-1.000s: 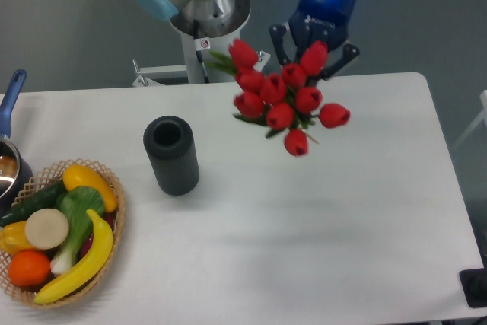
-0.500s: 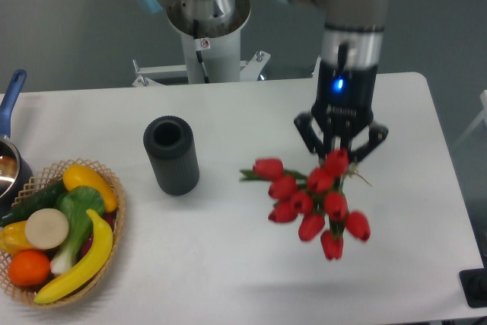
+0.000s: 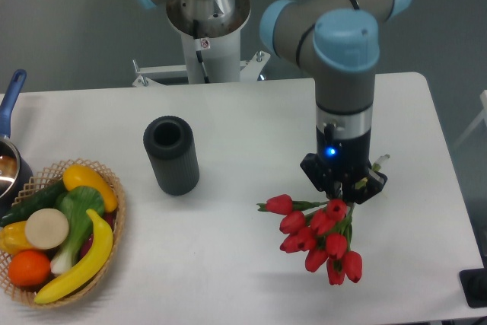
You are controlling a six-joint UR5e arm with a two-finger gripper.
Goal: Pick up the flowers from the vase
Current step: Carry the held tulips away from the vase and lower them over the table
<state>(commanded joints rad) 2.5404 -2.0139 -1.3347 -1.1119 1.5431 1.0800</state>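
Already out: gripper (image 3: 344, 186) pinches the flowers (image 3: 319, 235) well right of the vase (image 3: 171, 154); next, probably set down.

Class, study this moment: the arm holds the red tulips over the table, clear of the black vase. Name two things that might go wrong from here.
1. The flowers hang sideways below the gripper, gripped only near the stems; they may slip or swing loose.
2. The blooms are still well above the table; lowering too far might crush them. The vase stands well aside, so knocking it looks unlikely.
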